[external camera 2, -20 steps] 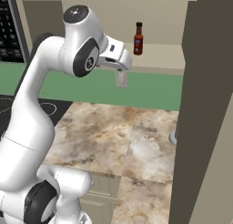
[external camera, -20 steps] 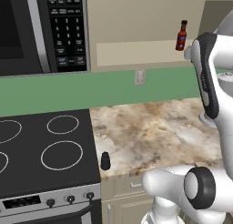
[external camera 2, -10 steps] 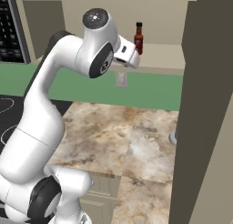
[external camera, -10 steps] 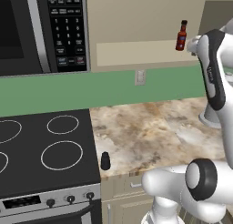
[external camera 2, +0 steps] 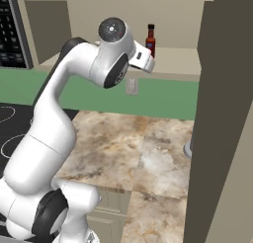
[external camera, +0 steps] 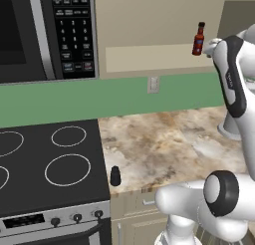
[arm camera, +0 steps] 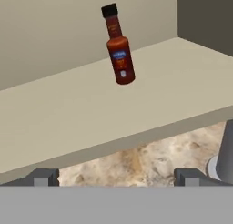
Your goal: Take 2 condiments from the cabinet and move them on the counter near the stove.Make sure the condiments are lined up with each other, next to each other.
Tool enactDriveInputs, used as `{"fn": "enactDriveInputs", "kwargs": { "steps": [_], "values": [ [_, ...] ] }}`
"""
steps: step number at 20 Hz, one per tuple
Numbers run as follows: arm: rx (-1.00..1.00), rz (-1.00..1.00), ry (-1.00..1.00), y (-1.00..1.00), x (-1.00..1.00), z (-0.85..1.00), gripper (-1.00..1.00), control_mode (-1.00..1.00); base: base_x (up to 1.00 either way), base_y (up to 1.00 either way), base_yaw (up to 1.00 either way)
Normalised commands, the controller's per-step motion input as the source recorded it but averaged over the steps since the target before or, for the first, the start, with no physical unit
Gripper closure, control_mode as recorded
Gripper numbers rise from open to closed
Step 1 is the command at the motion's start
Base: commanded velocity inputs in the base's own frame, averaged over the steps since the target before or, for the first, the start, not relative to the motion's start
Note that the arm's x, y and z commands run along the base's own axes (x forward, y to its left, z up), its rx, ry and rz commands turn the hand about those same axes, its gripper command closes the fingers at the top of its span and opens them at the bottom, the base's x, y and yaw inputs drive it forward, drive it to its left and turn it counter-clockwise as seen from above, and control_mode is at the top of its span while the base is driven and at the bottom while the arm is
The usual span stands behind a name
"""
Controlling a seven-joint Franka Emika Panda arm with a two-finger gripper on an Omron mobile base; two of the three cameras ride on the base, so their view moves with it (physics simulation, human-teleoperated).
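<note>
A slim red-brown sauce bottle (arm camera: 119, 48) with a black cap stands upright on the pale cabinet shelf (arm camera: 68, 123), close to the back panel. My gripper (arm camera: 117, 177) is open and empty, just in front of the shelf's edge and below the bottle, a fair way short of it. From the base, the bottle (external camera: 198, 39) (external camera 2: 150, 39) shows beside my raised hand. The short black shaker (external camera: 115, 176) stands on the mottled counter (external camera: 169, 139), right beside the black stove (external camera: 50, 159) and near the front edge.
A black microwave (external camera: 50, 30) hangs over the stove. A tall grey cylinder on a round base (arm camera: 225, 155) (external camera: 229, 129) stands on the counter under the shelf's right end. An open cabinet door (external camera 2: 222, 113) rises at the right. A wall outlet (external camera: 153, 84) is on the green backsplash.
The arm has swung up and towards the cabinet, bringing the hand close to the shelf and the bottle. The jaws stayed open. Bottle and shaker have not moved.
</note>
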Motion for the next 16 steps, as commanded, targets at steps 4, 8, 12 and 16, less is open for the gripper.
{"fn": "enactDriveInputs", "kwargs": {
  "steps": [4,8,12,16],
  "values": [
    [0.00,0.04,0.00,0.00,0.36,0.06,-1.00,-1.00,0.00,0.00,0.00],
    [0.00,0.04,0.00,-0.06,0.34,0.16,-1.00,-1.00,0.00,0.00,0.00],
    [0.00,0.01,0.00,-0.10,0.27,0.16,-1.00,-1.00,0.00,0.00,0.00],
    [0.00,0.00,0.00,-0.08,0.24,0.03,-1.00,-1.00,0.00,0.00,0.00]
  ]
}}
